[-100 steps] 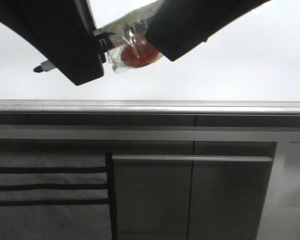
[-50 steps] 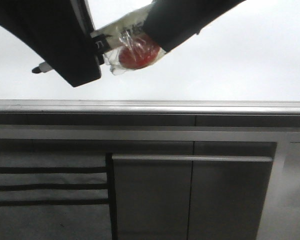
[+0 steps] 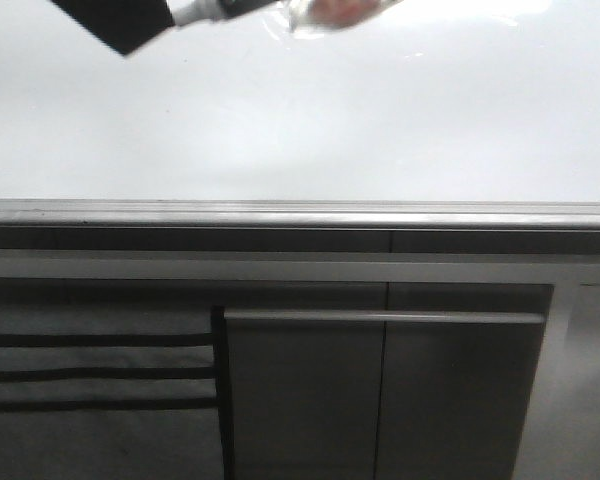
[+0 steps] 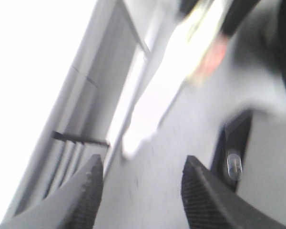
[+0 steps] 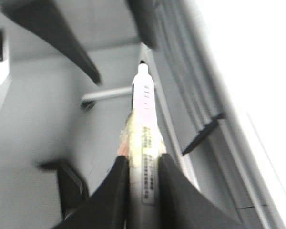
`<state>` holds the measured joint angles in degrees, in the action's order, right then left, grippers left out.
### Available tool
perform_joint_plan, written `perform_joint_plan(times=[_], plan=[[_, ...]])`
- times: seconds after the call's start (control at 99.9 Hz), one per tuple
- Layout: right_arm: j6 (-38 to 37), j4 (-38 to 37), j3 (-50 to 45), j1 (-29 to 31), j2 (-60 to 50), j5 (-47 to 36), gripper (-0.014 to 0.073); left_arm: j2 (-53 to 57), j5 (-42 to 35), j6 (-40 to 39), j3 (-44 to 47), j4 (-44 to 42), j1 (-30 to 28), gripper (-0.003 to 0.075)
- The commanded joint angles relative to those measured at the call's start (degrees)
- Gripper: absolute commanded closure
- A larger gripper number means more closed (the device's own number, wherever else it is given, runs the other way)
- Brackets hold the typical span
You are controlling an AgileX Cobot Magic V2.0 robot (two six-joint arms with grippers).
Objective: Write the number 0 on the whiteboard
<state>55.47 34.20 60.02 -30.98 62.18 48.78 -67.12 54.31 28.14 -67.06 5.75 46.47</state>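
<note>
The whiteboard (image 3: 310,110) fills the upper front view, with its grey edge strip (image 3: 300,213) below; I see no number 0 on it. My right gripper (image 5: 143,158) is shut on a white marker (image 5: 144,109) wrapped in clear plastic, its black tip pointing away from the wrist. In the front view only a bit of the marker (image 3: 205,9) and its plastic wrap (image 3: 330,10) show at the top edge. My left gripper (image 4: 140,168) is open and empty; one of its fingers (image 3: 115,22) shows at the top left. The board also shows in the left wrist view (image 4: 28,71) and right wrist view (image 5: 257,57).
Dark grey cabinet panels (image 3: 380,390) with a long handle bar (image 3: 380,317) stand below the board's edge. A slotted panel (image 3: 90,375) is at the lower left. The left gripper's two dark fingers (image 5: 62,38) hang near the marker's tip in the right wrist view.
Both grippers and the marker have moved up in the front view and are almost out of the frame. The board below them now shows bare.
</note>
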Motion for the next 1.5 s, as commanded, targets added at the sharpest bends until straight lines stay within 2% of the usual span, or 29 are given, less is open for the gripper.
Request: perform_joint_plan(times=[0.0, 0.26, 0.45, 0.62, 0.811, 1.261, 1.341, 1.411, 1.491], plan=[[-3.9, 1.7, 0.2, 2.7, -4.7, -3.5, 0.0587, 5.8, -7.4, -2.6, 0.8, 2.4, -2.4, 0.0352], [-20.8, 1.9, -12.2, 13.6, -17.0, -13.6, 0.0587, 22.4, -15.5, -11.8, 12.3, 2.0, -12.4, 0.0352], [-21.0, 5.2, -18.3, 15.1, -20.0, -13.4, 0.0587, 31.6, -23.0, -18.3, 23.5, 2.0, -20.9, 0.0352], [-21.0, 6.9, -18.2, 15.1, -17.8, -19.8, 0.0587, 33.1, -27.7, -19.1, 29.7, 4.3, -25.7, 0.0352], [-21.0, 5.7, -11.4, 15.0, -7.3, -16.9, 0.0587, 32.2, -28.2, -19.1, 30.7, 4.3, -26.6, 0.0352], [-21.6, 2.5, 18.1, 15.0, 25.2, -8.7, 0.0587, 32.0, -28.3, -19.0, 30.7, 4.3, -26.6, 0.0352], [-22.1, 2.1, 21.8, 15.0, 30.2, -4.3, 0.0587, 32.0, -28.3, -19.0, 30.7, 4.3, -26.6, 0.0352], [-23.5, -1.3, 23.6, 15.0, 33.5, 2.0, 0.0587, 32.0, -28.3, -19.0, 30.7, 4.3, -26.6, 0.0352], [-29.5, -10.6, 23.8, 15.5, 34.5, 4.7, 0.0587, 32.0, -28.3, -19.0, 30.7, 4.3, -26.6, 0.0352]])
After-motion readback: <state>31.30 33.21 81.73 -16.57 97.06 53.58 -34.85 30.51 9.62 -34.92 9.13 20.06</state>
